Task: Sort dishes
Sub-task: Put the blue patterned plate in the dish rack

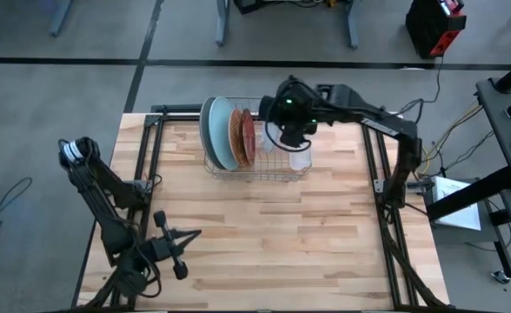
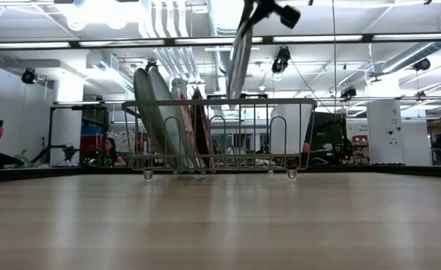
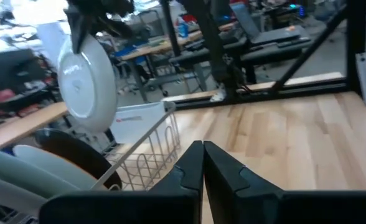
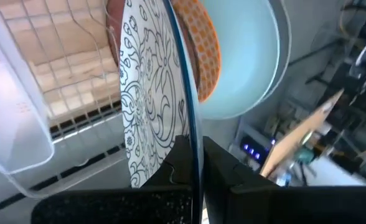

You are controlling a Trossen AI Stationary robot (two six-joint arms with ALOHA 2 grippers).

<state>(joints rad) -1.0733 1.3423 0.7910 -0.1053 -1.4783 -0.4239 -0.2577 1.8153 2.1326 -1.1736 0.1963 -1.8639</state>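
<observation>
Bright ceiling strip lights (image 2: 205,39) glaring, wrist views blurred, soft shadows

place: robotics lab | cues: framed wooden table (image 1: 264,243); benches with equipment (image 3: 258,37); ceiling ducts (image 2: 168,45)

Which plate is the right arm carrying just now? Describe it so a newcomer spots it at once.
Find the wire rack at the table's far edge. Directly above it, the right gripper is shut on the rim of a silvery-white patterned plate, held upright on edge. Unlike the pale blue plate and the others, it hangs over the rack, not slotted in.
</observation>
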